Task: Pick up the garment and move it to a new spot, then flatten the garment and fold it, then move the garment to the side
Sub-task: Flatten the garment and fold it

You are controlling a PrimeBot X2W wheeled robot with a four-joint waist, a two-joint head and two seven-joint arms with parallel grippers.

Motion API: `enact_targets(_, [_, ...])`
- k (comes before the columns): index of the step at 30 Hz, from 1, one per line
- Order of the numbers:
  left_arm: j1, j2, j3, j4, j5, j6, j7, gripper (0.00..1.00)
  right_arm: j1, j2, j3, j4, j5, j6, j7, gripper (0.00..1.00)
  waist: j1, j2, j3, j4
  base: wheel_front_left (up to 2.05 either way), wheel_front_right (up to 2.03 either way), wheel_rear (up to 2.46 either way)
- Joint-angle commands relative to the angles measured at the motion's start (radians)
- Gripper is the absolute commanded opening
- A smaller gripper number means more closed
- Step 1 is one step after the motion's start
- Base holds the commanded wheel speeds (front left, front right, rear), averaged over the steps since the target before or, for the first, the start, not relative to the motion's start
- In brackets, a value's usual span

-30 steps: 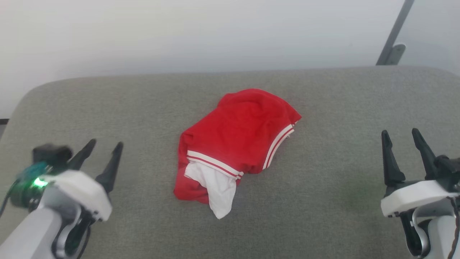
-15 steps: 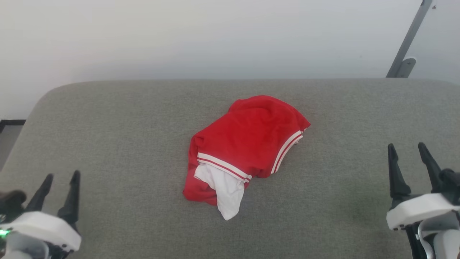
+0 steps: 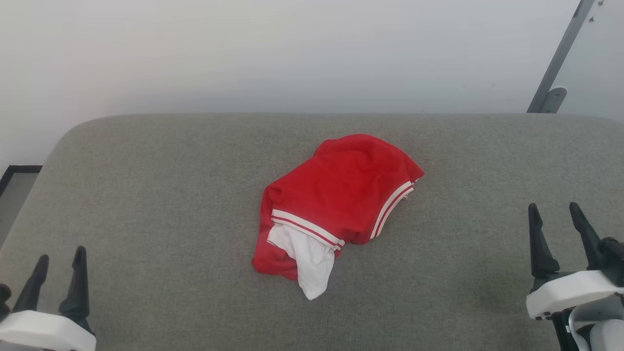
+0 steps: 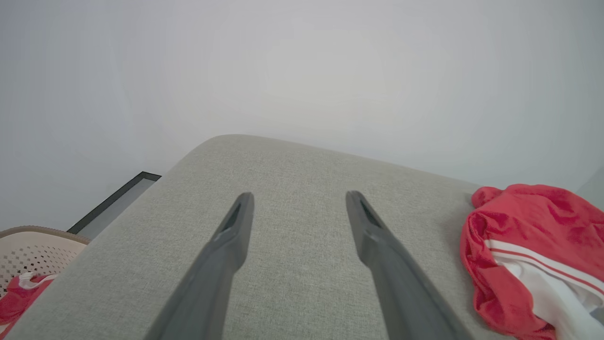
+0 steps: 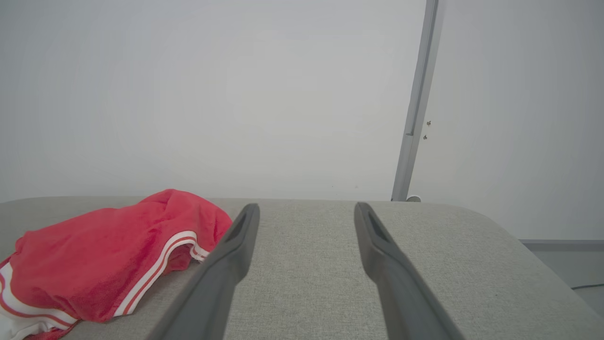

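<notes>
garment [image 3: 341,204] crumpled, grippers apart – empty

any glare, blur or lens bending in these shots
Head view: soft even light, shirt sharp, barely any shadow. Left wrist view: wide lens bows the grey cushion edge, fingers slightly soft. Right wrist view: pale hazy wall, no glare.

a wide grey fabric-covered cushion [image 3: 146,195] with rounded corners stretches before me, set against a plain white wall [image 3: 243,48]. a slanted grey metal bar [image 3: 560,53] is fixed to the wall at my far right. off my left, a pale perforated basket [image 4: 33,250] holds red cloth [image 4: 14,297].
</notes>
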Motion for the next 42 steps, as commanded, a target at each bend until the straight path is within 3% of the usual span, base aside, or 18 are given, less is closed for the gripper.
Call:
enact_targets(1, [0.012, -0.004, 0.006, -0.002, 0.009, -0.008, -0.005, 1.00, 0.007, 0.002, -0.003, -0.001, 0.004, 0.000, -0.003, 1.00, 0.0000, 0.0000, -0.001, 0.000, 0.00, 0.00, 0.00])
enact_targets(10, [0.019, -0.019, 0.024, -0.006, 0.033, -0.036, -0.005, 1.00, 0.002, 0.007, 0.002, -0.001, 0.002, 0.000, -0.002, 1.00, 0.0000, 0.0000, 0.001, -0.003, 0.00, 0.00, 0.00])
enact_targets(23, [-0.003, -0.011, -0.006, -0.034, 0.048, -0.044, 0.025, 1.00, -0.008, 0.010, 0.006, 0.004, -0.002, 0.000, -0.002, 1.00, 0.0000, 0.0000, 0.008, -0.009, 0.00, 0.00, 0.00])
enact_targets(32, [-0.074, 0.003, -0.088, -0.150, 0.059, -0.054, 0.147, 1.00, -0.049, 0.003, 0.031, 0.004, -0.001, 0.000, -0.001, 1.00, 0.0000, 0.0000, 0.050, -0.043, 0.00, 0.00, 0.00])
enact_targets(42, [-0.200, 0.005, -0.240, -0.277, 0.108, -0.059, 0.378, 1.00, -0.129, 0.017, 0.064, 0.034, 0.004, 0.000, -0.023, 1.00, 0.0000, 0.0000, 0.152, -0.132, 0.00, 0.00, 0.00])
